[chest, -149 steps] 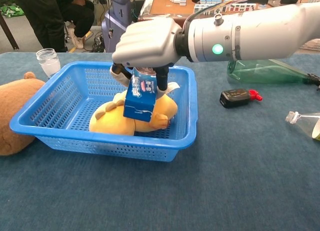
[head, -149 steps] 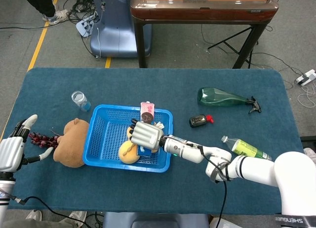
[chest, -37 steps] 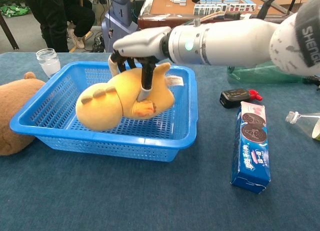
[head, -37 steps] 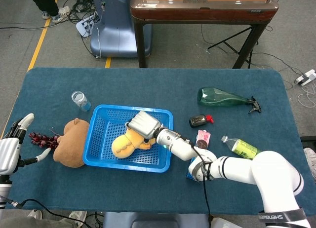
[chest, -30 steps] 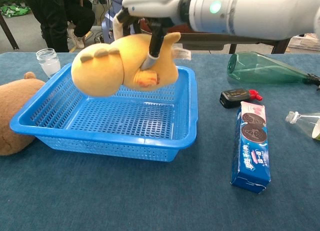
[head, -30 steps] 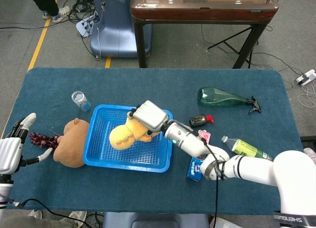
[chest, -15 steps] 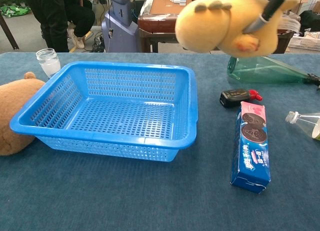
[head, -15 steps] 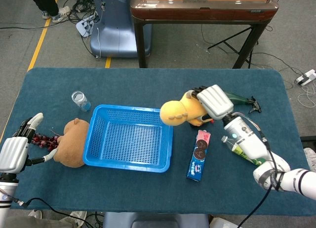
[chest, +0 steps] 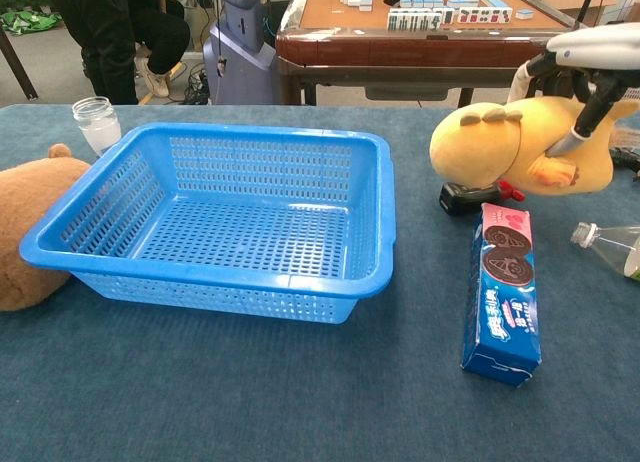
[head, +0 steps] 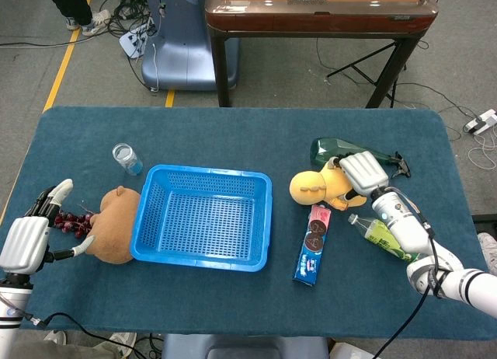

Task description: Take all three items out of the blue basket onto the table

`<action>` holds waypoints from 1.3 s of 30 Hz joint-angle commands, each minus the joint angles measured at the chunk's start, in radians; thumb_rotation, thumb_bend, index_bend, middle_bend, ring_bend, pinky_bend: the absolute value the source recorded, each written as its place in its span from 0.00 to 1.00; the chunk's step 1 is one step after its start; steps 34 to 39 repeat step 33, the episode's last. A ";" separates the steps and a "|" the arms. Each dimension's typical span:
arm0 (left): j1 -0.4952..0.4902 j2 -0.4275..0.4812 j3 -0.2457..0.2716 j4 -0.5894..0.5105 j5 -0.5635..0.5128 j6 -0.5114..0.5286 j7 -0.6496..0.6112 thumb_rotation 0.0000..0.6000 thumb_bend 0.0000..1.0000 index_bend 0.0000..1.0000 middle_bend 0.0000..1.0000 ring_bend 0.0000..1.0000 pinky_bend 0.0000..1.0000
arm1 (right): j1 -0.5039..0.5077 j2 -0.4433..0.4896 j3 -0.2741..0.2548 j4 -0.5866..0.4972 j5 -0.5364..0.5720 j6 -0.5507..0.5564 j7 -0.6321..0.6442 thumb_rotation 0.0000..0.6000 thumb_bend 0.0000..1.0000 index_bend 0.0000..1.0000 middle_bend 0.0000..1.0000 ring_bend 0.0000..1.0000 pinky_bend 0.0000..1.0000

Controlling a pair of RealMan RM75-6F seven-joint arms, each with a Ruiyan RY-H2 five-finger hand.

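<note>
Right hand [head: 362, 172] carried yellow plush [head: 317, 186] from blue basket [head: 203, 217], lowering.

Yellow plush toy [chest: 510, 147] in the right hand [chest: 590, 57], above the black bottle, right of blue basket [chest: 380, 232].

Perforated plastic basket [chest: 240, 222]; matt plush toy [chest: 500, 142].

brown plush [chest: 30, 237] cropped, plastic bottle [chest: 610, 247] cropped
</note>
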 commanded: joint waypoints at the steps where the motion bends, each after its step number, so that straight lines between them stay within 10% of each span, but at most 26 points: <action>1: -0.004 0.000 0.002 0.003 -0.006 -0.011 0.003 0.60 0.21 0.00 0.07 0.06 0.23 | -0.008 0.000 -0.002 -0.006 -0.011 -0.007 0.013 1.00 0.28 0.02 0.12 0.15 0.33; 9: -0.015 -0.010 -0.002 0.023 -0.020 -0.027 0.011 0.61 0.21 0.00 0.07 0.06 0.23 | -0.084 0.106 0.005 -0.143 -0.099 0.134 0.030 1.00 0.28 0.00 0.07 0.08 0.23; 15: -0.009 -0.015 -0.005 0.055 -0.045 -0.020 0.034 1.00 0.21 0.00 0.07 0.07 0.23 | -0.219 0.196 -0.021 -0.270 -0.156 0.332 -0.001 1.00 0.28 0.05 0.20 0.13 0.24; 24: 0.030 -0.038 0.014 0.074 -0.074 0.026 0.107 1.00 0.21 0.03 0.07 0.06 0.22 | -0.446 0.223 -0.105 -0.339 -0.254 0.610 -0.091 1.00 0.28 0.28 0.37 0.31 0.37; 39: 0.088 -0.056 0.054 0.053 -0.052 0.094 0.175 1.00 0.21 0.04 0.07 0.06 0.23 | -0.628 0.186 -0.148 -0.331 -0.282 0.781 -0.096 1.00 0.28 0.31 0.38 0.32 0.37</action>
